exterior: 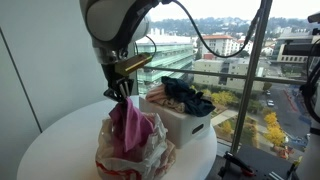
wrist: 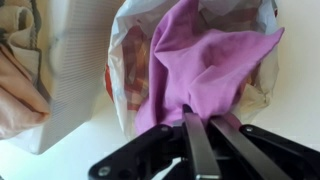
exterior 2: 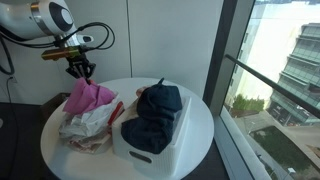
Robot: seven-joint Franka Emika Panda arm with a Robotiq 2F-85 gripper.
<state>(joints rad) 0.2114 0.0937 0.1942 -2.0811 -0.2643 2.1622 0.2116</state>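
Note:
My gripper [exterior: 122, 95] hangs over the round white table [exterior: 60, 135], shut on the top of a pink cloth [exterior: 128, 128]. The cloth trails down into a crinkled plastic bag [exterior: 150, 155] that sits on the table. An exterior view shows the gripper [exterior 2: 80, 73] pinching the pink cloth [exterior 2: 88, 95] above the bag [exterior 2: 85, 128]. In the wrist view the black fingers [wrist: 200, 140] press together on the pink cloth [wrist: 205, 60], with the bag's [wrist: 125, 50] opening spread around it.
A white bin [exterior: 185, 122] holding dark blue clothes [exterior: 188, 97] stands beside the bag; another view shows the bin [exterior 2: 160, 150] and the clothes [exterior 2: 155, 112]. Large windows and a railing [exterior: 250, 75] lie just behind the table. Cables hang from the arm.

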